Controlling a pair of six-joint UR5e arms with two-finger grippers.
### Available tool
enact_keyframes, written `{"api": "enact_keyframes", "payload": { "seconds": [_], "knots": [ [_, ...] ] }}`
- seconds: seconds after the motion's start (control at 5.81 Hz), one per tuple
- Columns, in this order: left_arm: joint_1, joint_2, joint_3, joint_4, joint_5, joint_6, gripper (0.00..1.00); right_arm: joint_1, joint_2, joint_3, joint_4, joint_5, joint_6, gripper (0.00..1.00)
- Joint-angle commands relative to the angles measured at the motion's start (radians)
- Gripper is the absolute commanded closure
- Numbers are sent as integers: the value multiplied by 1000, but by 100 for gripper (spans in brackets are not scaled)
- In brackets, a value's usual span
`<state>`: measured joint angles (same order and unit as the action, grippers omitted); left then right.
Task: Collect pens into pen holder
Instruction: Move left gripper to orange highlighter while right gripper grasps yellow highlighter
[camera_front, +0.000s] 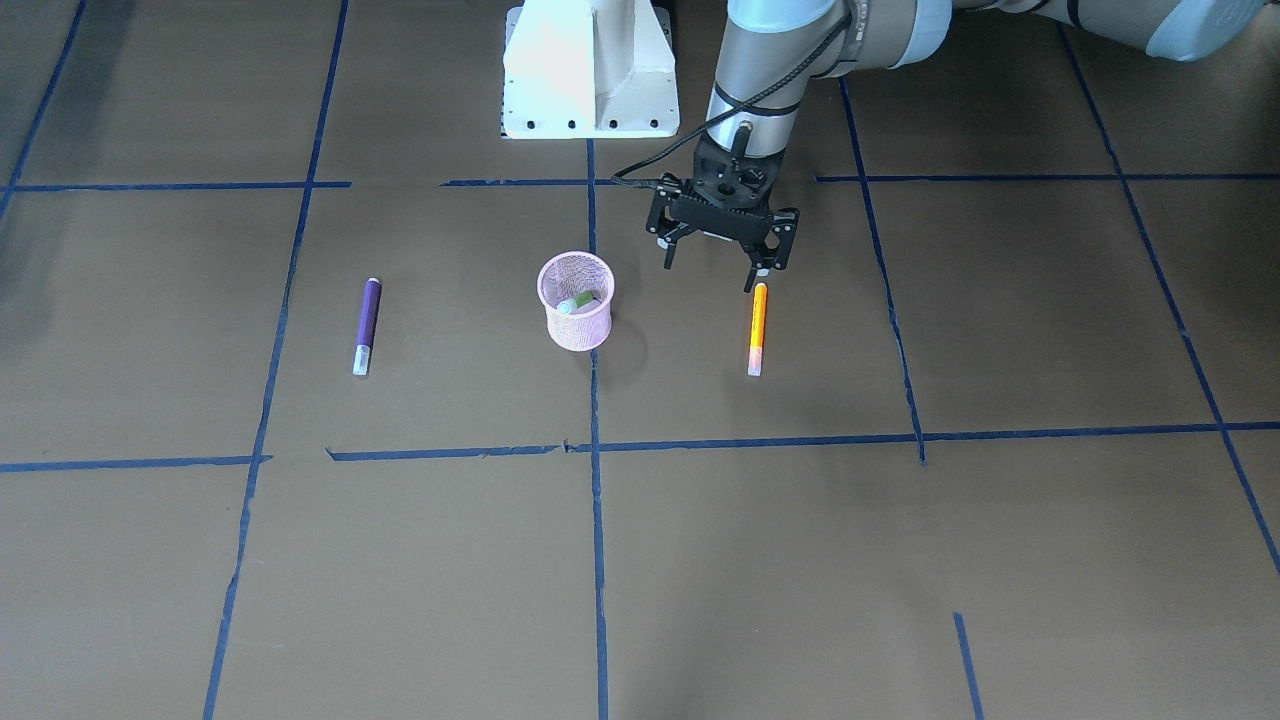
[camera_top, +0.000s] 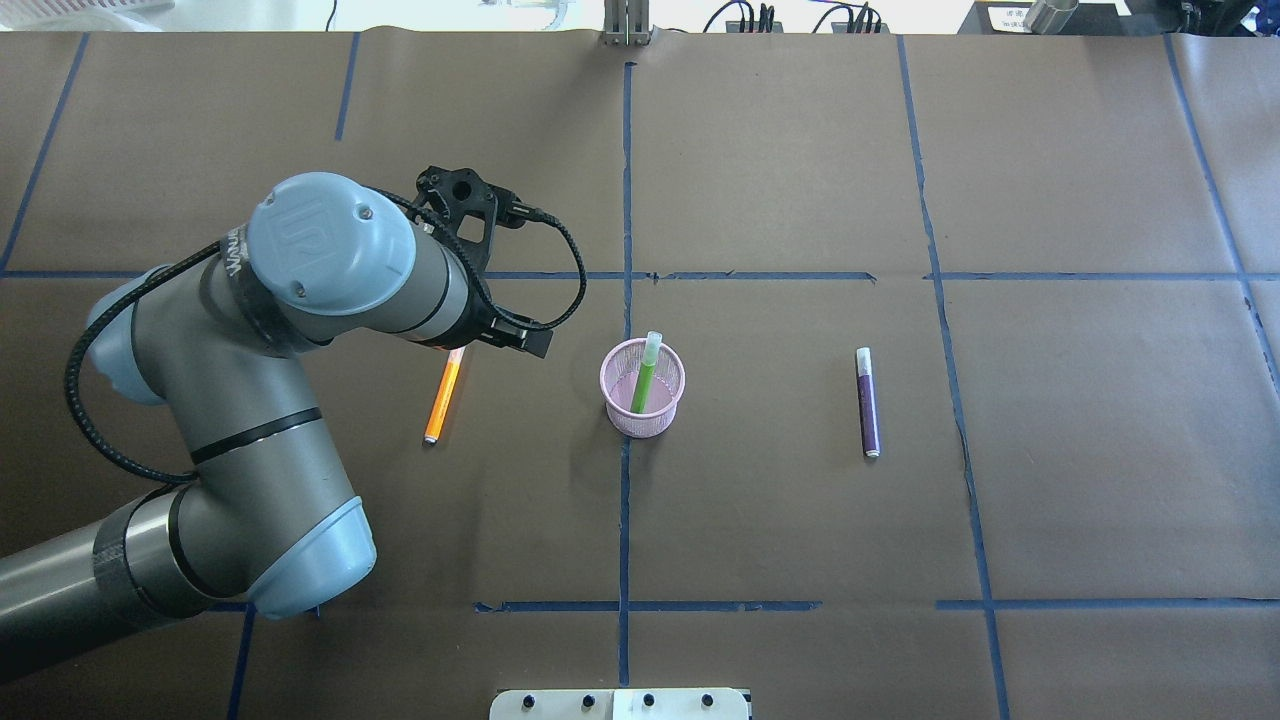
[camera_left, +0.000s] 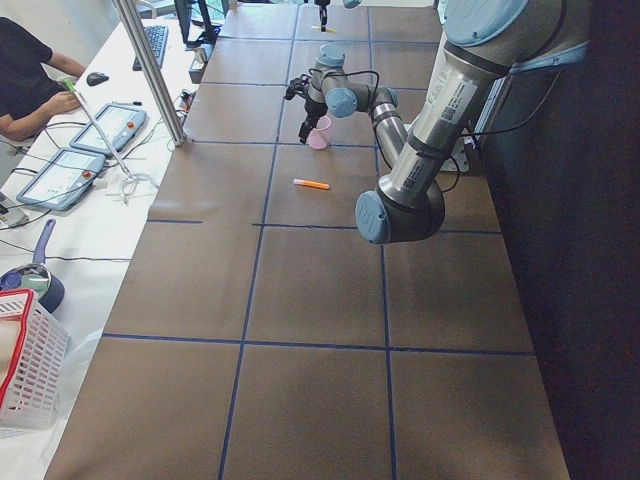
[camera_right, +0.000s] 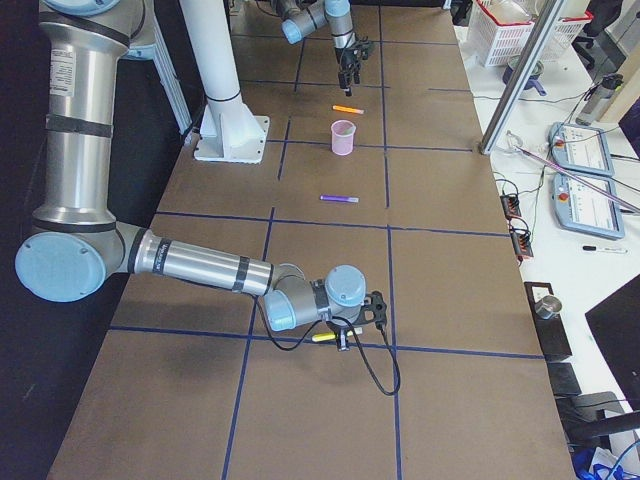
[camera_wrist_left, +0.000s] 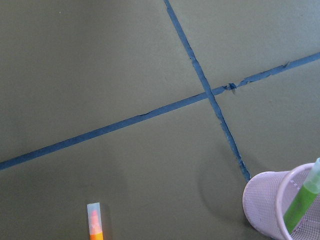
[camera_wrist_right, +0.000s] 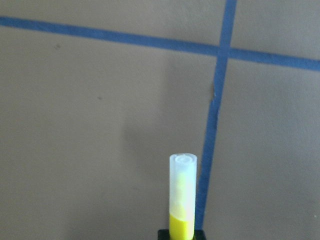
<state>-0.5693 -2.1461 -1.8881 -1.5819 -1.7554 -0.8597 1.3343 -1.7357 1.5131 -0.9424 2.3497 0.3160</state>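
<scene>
Left gripper (camera_front: 712, 272), upper middle of the front view: spread wide, empty, one fingertip just above the upper tip of the orange pen (camera_front: 757, 328). Pen's long axis top-to-bottom in frame. Leftward, pink holder (camera_front: 580, 335) with green pen (camera_front: 578, 300) inside; farther left, purple pen (camera_front: 366, 325). Right gripper (camera_right: 345, 335), far off: grips a yellow pen (camera_wrist_right: 182, 200) by its body.

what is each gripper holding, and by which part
The right gripper grips the yellow pen on its yellow body, cap end free. The left gripper is open, holding nothing.

Table (camera_front: 900, 560), holder (camera_front: 578, 325), purple pen (camera_front: 367, 325), orange pen (camera_front: 758, 325)
</scene>
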Motion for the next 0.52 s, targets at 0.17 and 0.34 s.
{"api": "enact_keyframes", "payload": {
  "seconds": [0.17, 0.34],
  "knots": [
    [2, 53, -14, 5, -33, 1, 3, -106, -50, 161, 388, -88, 390, 100],
    [2, 95, -29, 7, -33, 1, 2, -229, -50, 265, 389, -218, 529, 100]
  ]
}}
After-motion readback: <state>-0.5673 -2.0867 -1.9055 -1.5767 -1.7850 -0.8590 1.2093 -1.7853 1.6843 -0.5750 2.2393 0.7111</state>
